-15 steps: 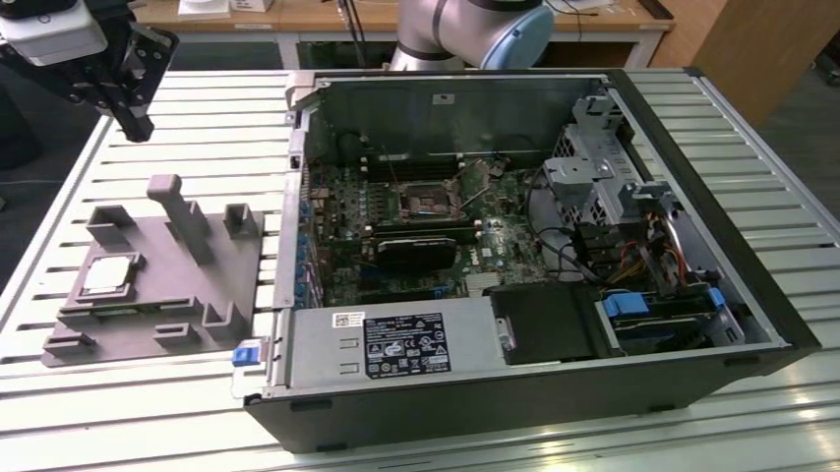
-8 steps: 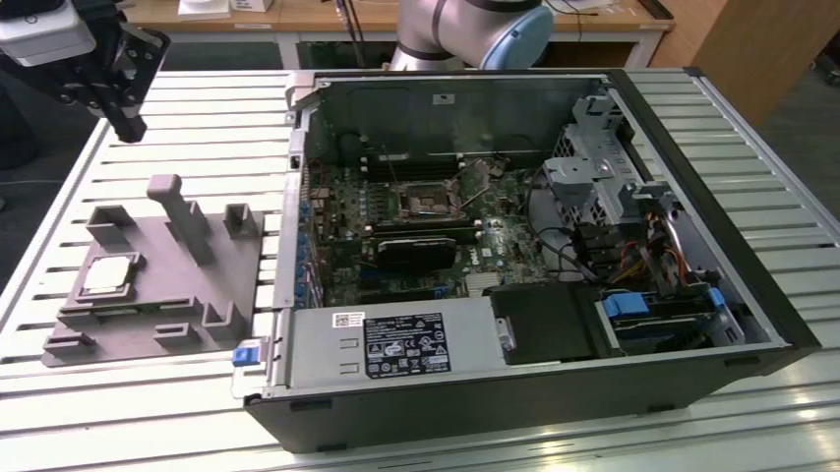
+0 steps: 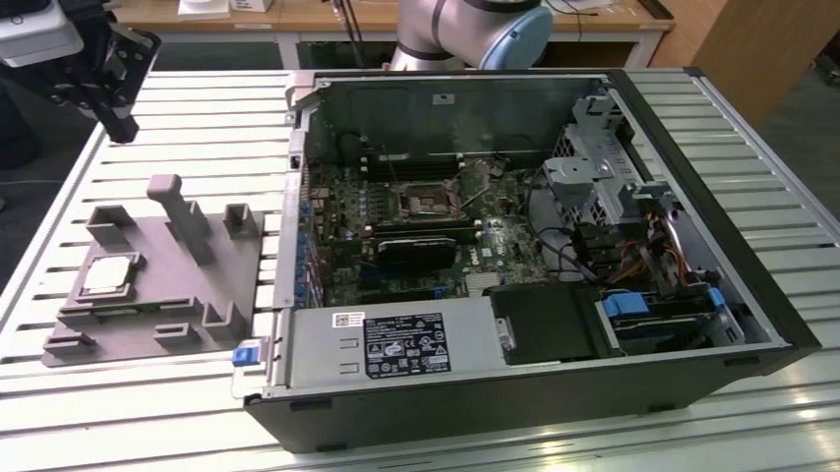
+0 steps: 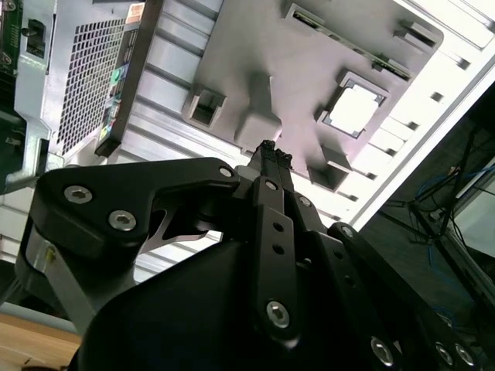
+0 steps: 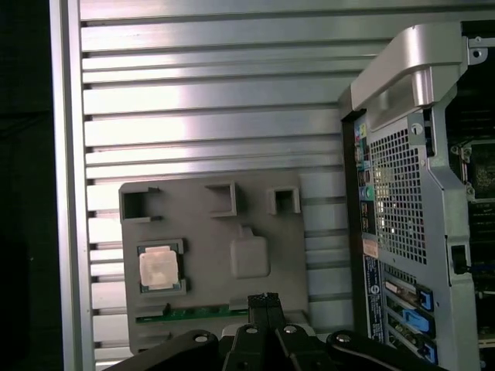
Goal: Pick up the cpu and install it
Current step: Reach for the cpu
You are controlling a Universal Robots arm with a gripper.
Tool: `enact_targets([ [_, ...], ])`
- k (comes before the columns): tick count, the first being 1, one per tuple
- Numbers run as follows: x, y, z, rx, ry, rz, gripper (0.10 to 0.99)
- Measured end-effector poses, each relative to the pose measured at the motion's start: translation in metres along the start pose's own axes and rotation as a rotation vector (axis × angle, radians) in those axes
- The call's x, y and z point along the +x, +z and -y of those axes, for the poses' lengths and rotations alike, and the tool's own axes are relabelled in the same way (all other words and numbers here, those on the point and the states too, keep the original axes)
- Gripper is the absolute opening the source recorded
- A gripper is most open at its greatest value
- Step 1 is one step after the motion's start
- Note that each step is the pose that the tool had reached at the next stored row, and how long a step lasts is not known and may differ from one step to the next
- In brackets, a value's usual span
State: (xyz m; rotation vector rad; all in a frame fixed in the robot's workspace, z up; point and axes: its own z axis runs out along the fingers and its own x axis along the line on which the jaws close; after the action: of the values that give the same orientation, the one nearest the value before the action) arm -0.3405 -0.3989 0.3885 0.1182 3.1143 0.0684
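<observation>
Cpu (image 3: 108, 275) seated in the tray, hand (image 3: 122, 130) pinched shut above.
The small square chip, pale shiny metal top up, lies flat in a recess of the grey tray (image 3: 148, 251) on the slatted surface (image 3: 210, 108). Being square, it shows no long axis. Farther back, the hand hangs pointing down, fingers (image 5: 257, 303) together, holding nothing.

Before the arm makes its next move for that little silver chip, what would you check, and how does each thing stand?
1. The cpu lies flat in its pocket on the grey tray: ok.
2. The gripper holds nothing: ok.
3. The gripper is opened for a grasp: not ok, shut.
4. The gripper is close to the cpu: not ok, well apart.
5. The computer case is open, socket exposed: ok.
6. The socket is empty: ok.
</observation>
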Motion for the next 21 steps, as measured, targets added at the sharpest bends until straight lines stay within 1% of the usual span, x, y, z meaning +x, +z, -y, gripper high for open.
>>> enact_targets([
  [21, 0.0169, 0.0003, 0.0014, 0.000, 0.000, -0.0015, 0.106],
])
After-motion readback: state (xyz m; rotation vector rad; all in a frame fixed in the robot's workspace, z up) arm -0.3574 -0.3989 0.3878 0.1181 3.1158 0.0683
